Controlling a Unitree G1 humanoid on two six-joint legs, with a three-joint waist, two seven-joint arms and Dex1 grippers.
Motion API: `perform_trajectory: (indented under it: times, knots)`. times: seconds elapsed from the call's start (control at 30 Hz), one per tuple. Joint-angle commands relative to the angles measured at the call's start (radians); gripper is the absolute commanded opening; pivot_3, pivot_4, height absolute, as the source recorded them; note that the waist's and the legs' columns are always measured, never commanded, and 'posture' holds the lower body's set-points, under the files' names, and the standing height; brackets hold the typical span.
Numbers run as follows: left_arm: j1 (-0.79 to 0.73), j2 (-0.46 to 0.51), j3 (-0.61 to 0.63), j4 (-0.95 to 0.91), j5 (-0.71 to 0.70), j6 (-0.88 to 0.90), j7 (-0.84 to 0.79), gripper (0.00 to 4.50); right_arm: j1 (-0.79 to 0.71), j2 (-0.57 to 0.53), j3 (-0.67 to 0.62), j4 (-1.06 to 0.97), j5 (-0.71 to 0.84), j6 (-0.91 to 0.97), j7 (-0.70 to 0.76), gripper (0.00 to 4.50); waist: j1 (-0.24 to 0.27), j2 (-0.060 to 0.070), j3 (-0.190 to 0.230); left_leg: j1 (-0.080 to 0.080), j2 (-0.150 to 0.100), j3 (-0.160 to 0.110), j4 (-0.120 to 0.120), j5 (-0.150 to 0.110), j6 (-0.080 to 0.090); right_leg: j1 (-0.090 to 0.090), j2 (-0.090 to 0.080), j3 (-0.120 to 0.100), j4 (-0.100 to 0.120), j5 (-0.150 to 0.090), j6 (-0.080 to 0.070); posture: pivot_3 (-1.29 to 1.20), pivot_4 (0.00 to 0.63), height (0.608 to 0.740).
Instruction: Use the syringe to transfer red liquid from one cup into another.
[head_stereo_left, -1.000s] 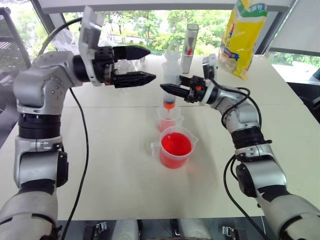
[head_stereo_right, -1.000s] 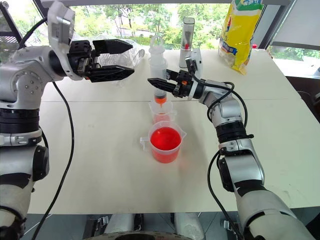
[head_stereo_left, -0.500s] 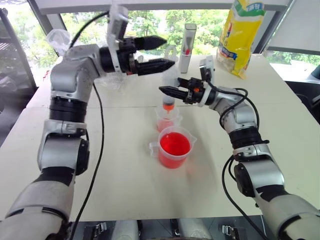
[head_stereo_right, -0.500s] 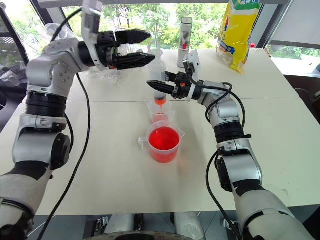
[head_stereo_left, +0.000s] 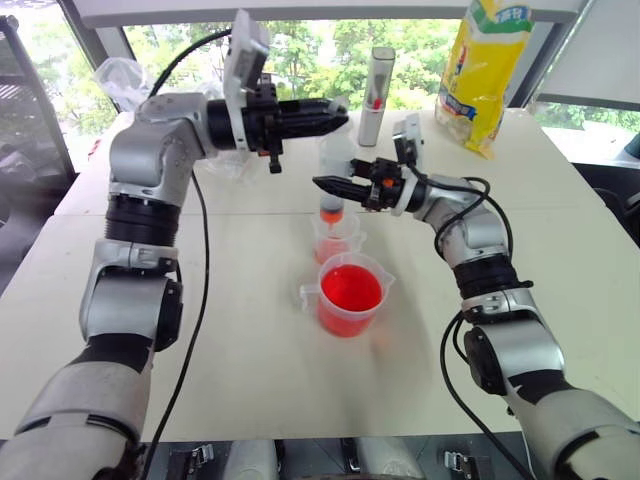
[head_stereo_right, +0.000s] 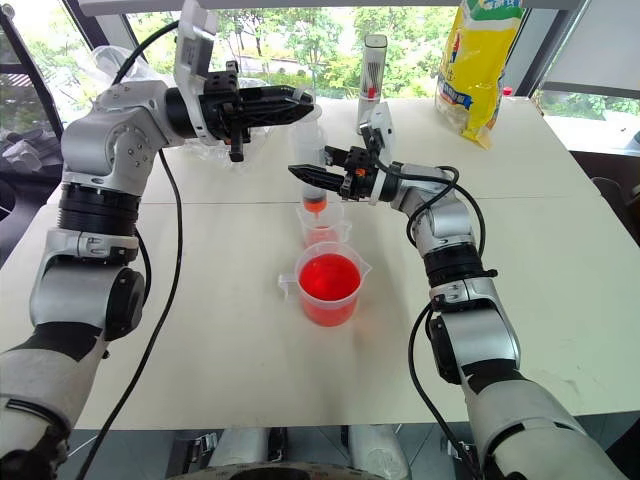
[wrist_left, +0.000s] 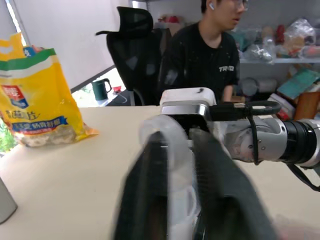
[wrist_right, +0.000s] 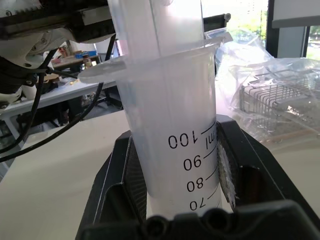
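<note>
Right jaws grip the syringe (wrist_right: 167, 125) barrel, left jaws are closing on the plunger (wrist_left: 167, 165).

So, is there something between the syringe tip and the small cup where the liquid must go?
Nothing visible. The right gripper holds the syringe upright, and its orange tip hangs directly above the open smaller cup. The left gripper is closing on the plunger ring.

Clear plastic syringe (wrist_right: 170, 125), translucent plastic cups, matt white table (head_stereo_left: 250, 350), glossy yellow bag (head_stereo_left: 485, 70)
</note>
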Motion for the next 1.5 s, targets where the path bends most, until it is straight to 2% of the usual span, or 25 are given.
perform_trajectory:
  times: [0.03,0.53,1.5]
  knots:
    - [-0.006,-0.002,-0.011,-0.046,0.000,-0.002,-0.019,0.04,-0.024,0.004,-0.031,-0.037,0.012,-0.007,-0.011,1.50,0.000,0.000,0.000,0.000,0.000,0.000,0.000,0.000,0.000,0.000,0.000,0.000,0.000,0.000,0.000,0.00,0.150,0.740]
    - [0.034,-0.019,-0.070,-0.004,0.058,-0.016,-0.053,0.04,-0.018,0.001,-0.030,-0.064,0.012,0.005,-0.003,1.50,0.000,0.000,0.000,0.000,0.000,0.000,0.000,0.000,0.000,0.000,0.000,0.000,0.000,0.000,0.000,0.00,0.150,0.740]
    - [0.085,-0.063,-0.085,0.042,0.101,-0.036,-0.056,0.04,-0.058,-0.020,-0.080,-0.127,0.046,0.078,-0.012,1.50,0.000,0.000,0.000,0.000,0.000,0.000,0.000,0.000,0.000,0.000,0.000,0.000,0.000,0.000,0.000,0.00,0.150,0.740]
